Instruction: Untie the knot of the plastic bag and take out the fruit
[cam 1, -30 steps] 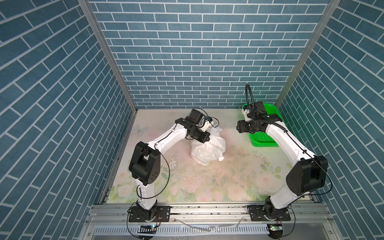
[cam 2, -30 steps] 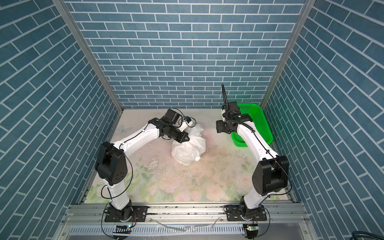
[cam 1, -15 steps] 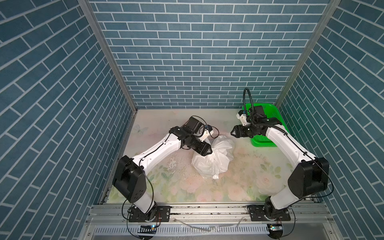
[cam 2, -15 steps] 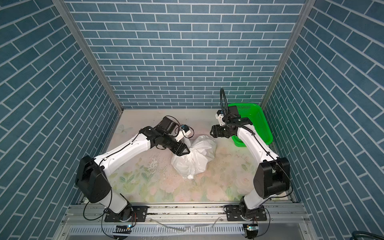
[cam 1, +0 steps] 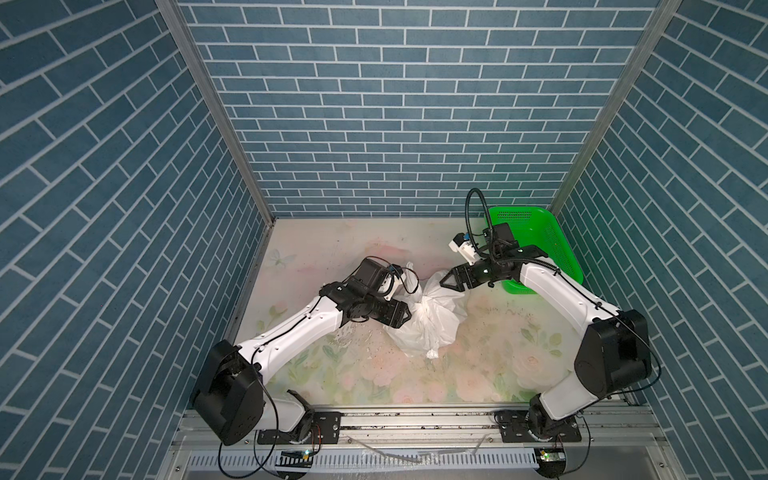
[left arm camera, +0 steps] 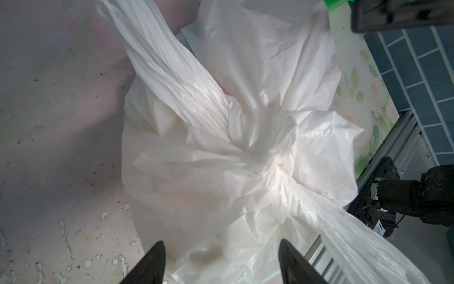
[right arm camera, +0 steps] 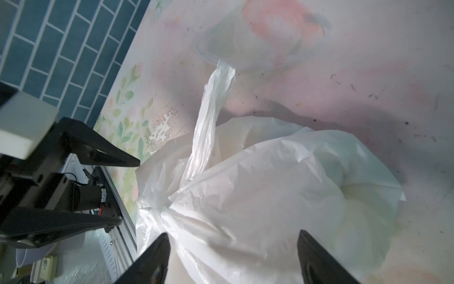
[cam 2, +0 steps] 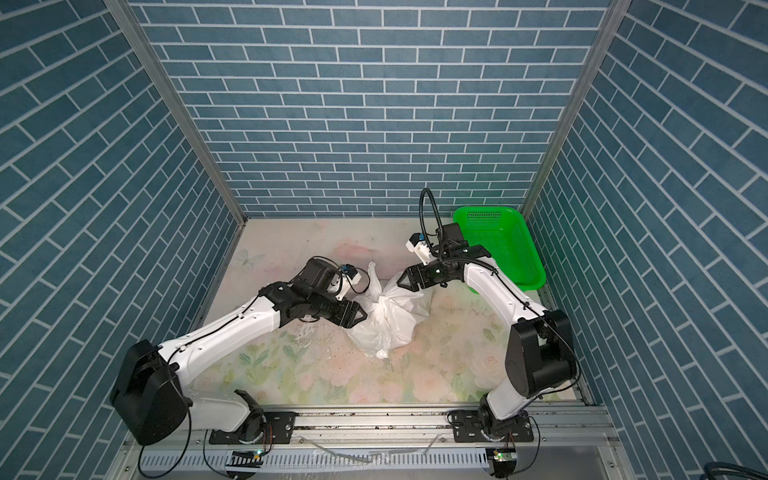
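My left tool (cam 1: 406,316) sits against the left flank of the plastic bag (cam 1: 430,328), near the centre in both top views, and its two dark fingers stand wide apart with nothing clamped. In the left wrist view its fingertips (left arm camera: 157,248) show at the bottom edge, and crumpled white film fills the frame beyond them. My right tool (cam 1: 445,283) comes in from the upper right and is likewise spread wide. It is right at the bag's upper right shoulder, though I cannot tell whether it touches. In the right wrist view its fingertips (right arm camera: 163,242) straddle loose film without pinching it. The bag lies slumped on the flowered bench (cam 1: 332,249), knotted mouth facing up. The knot (cam 1: 424,297) is tied, a tight gather between my two tools. In the left wrist view the knot (left arm camera: 266,157) sits just right of centre, with one twisted handle strand (left arm camera: 172,73) running to the upper left and another to the lower right. The fruit is inside, and I cannot tell the pieces apart through the film. The green basket (cam 1: 555,249) stands in the bench's far right corner, behind my right arm and apart from the bag.
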Robot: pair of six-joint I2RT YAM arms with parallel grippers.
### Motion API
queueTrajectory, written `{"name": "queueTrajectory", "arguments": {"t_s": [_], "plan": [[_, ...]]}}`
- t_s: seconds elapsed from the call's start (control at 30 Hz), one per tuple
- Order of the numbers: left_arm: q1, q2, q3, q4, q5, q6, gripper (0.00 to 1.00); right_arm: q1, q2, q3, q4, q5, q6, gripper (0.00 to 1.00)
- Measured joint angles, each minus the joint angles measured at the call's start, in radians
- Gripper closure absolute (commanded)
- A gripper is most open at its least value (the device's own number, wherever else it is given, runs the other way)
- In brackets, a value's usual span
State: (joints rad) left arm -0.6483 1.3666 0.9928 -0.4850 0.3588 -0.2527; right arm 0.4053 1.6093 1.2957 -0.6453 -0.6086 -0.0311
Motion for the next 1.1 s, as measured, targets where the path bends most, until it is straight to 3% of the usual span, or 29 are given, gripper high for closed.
{"name": "queueTrajectory", "arguments": {"t_s": [0.13, 0.3, 0.4, 0.7, 0.9, 1.0, 1.1], "plan": [[0.0, -0.021, -0.034, 0.023, -0.022, -0.027, 0.26, 0.034, 0.05, 0.0, -0.026, 0.044, -0.027, 0.35], [0.0, -0.055, -0.083, 0.049, -0.042, -0.06, 0.26, 0.047, 0.042, -0.014, -0.03, 0.082, -0.032, 0.8], [0.0, -0.064, -0.09, 0.05, -0.052, -0.071, 0.26, 0.048, 0.005, -0.065, -0.025, 0.081, -0.005, 1.0], [-0.007, -0.079, -0.078, 0.043, -0.071, -0.064, 0.24, 0.083, -0.166, -0.298, 0.029, 0.058, 0.169, 1.0], [-0.055, -0.071, -0.028, 0.027, -0.072, 0.009, 0.2, 0.116, -0.228, -0.39, 0.061, 0.051, 0.298, 1.0], [-0.077, -0.053, -0.009, 0.025, -0.063, 0.063, 0.2, 0.118, -0.238, -0.388, 0.042, 0.074, 0.319, 0.76], [-0.1, -0.029, 0.004, 0.01, -0.063, 0.117, 0.21, 0.118, -0.257, -0.369, -0.016, 0.122, 0.315, 0.64]]}}
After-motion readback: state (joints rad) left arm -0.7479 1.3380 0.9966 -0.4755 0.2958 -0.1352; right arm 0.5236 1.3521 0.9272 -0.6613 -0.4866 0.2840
